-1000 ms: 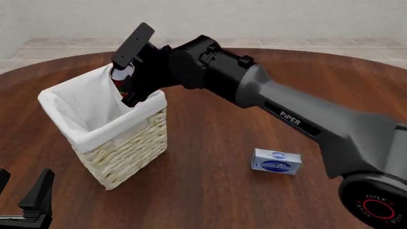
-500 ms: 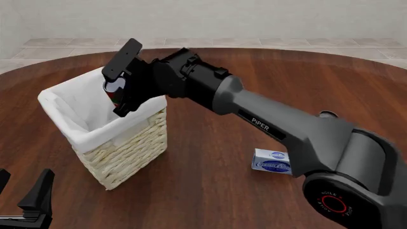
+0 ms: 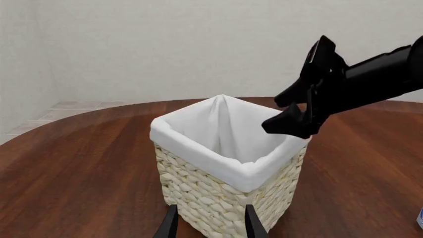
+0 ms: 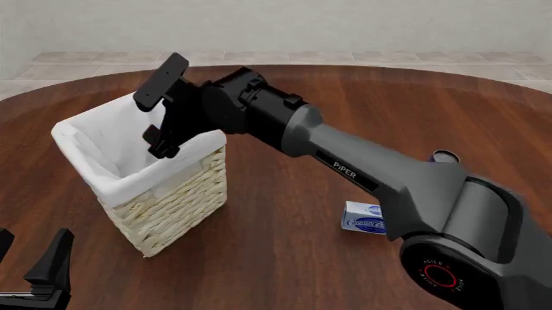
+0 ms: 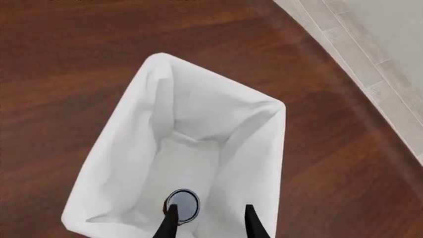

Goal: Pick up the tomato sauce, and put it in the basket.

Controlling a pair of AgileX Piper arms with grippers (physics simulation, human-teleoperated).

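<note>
Tomato sauce, a small cylindrical can with a silvery grey top (image 5: 182,204), lay down inside the tall square cream wicker basket with its white cloth liner (image 4: 185,194), its top showing against the liner in the right wrist view, low between that hand's fingertips and free of them. The right hand (image 4: 162,107) hung over the basket's opening near its far right rim, its black fingers (image 4: 161,80) spread apart with nothing between them; the left wrist view showed the same hand (image 3: 305,96) parted above the rim. The left hand (image 4: 35,271) sat low at the near left edge of the dark wooden table (image 4: 285,258), well apart from the basket, its fingers apart and empty. A blue-and-white box (image 4: 365,218) lay on the table to the right of the basket, partly hidden behind the right arm.
</note>
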